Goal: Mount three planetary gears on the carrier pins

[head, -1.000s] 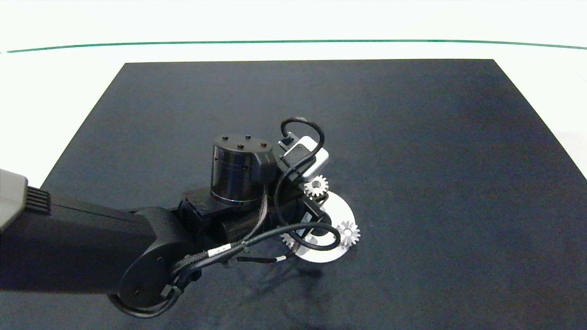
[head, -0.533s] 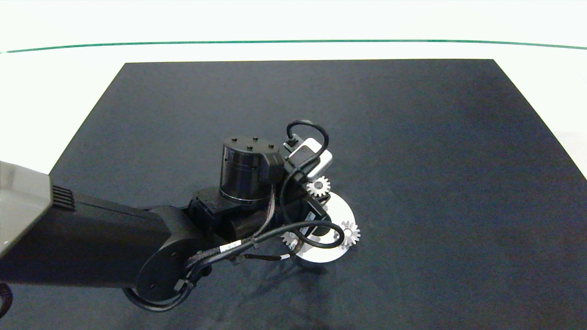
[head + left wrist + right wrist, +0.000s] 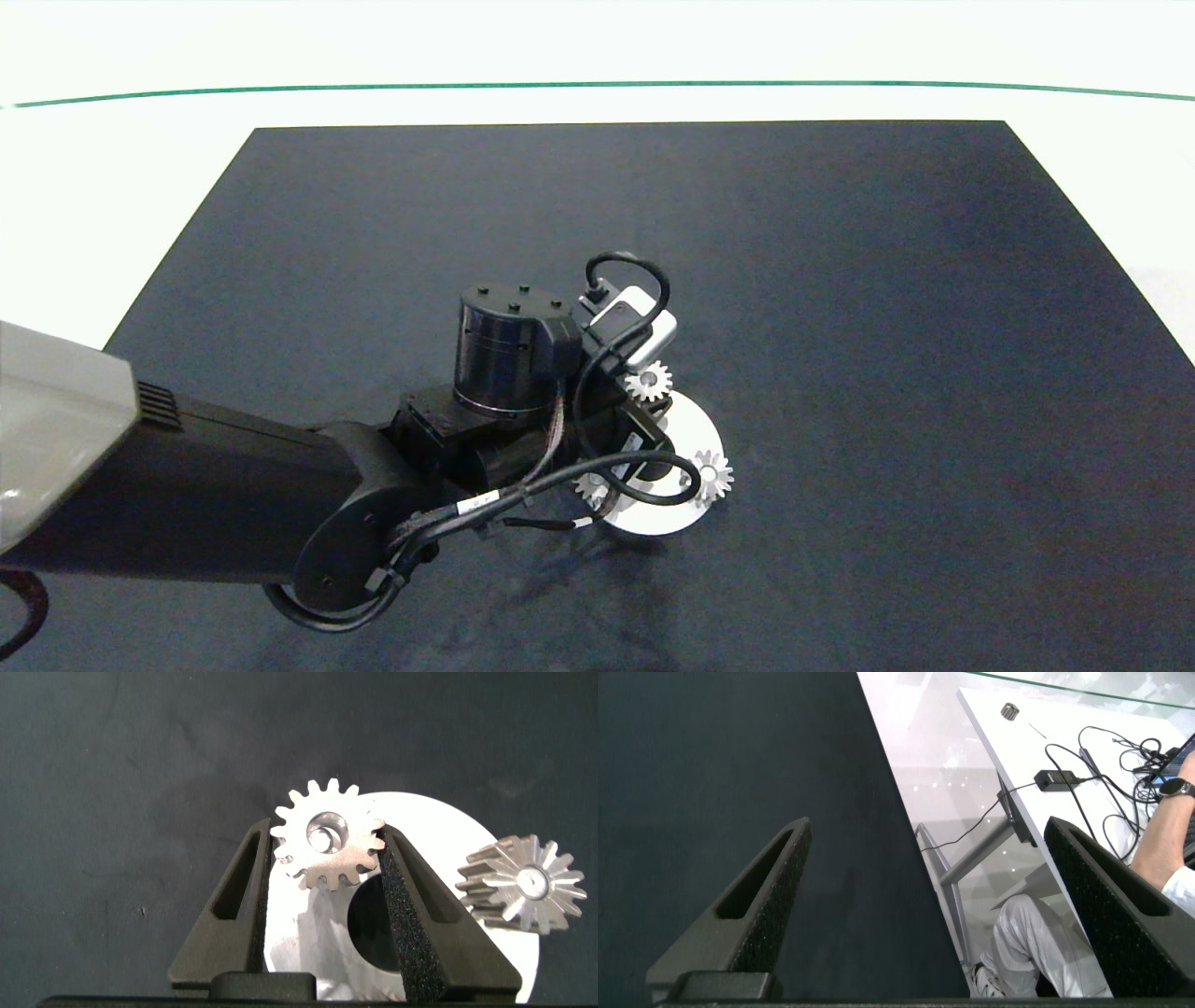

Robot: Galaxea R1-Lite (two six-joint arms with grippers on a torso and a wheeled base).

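Note:
In the left wrist view my left gripper [image 3: 325, 838] is shut on a small silvery planetary gear [image 3: 327, 854], its fingers [image 3: 245, 896] pressing both sides. A carrier pin [image 3: 320, 840] shows inside that gear's hole, at the rim of the white disc [image 3: 439, 845]. A second gear [image 3: 523, 882] sits on its pin beside it. From the head view, the left arm covers the gripper; gears show at the disc's [image 3: 695, 425] far edge [image 3: 648, 381], right edge [image 3: 709, 476] and, half hidden by cables, left edge [image 3: 591, 485]. My right gripper [image 3: 926, 826] is open and holds nothing.
A dark mat [image 3: 840, 280] covers the white table [image 3: 140, 168], with a green line near the far edge. The right wrist view looks past the mat's edge to the floor, a table frame [image 3: 957, 873] with cables, and a person's leg [image 3: 1036, 943].
The left arm has shifted slightly to the right over the disc. The gears at the disc's far and right edges have stayed about where they were.

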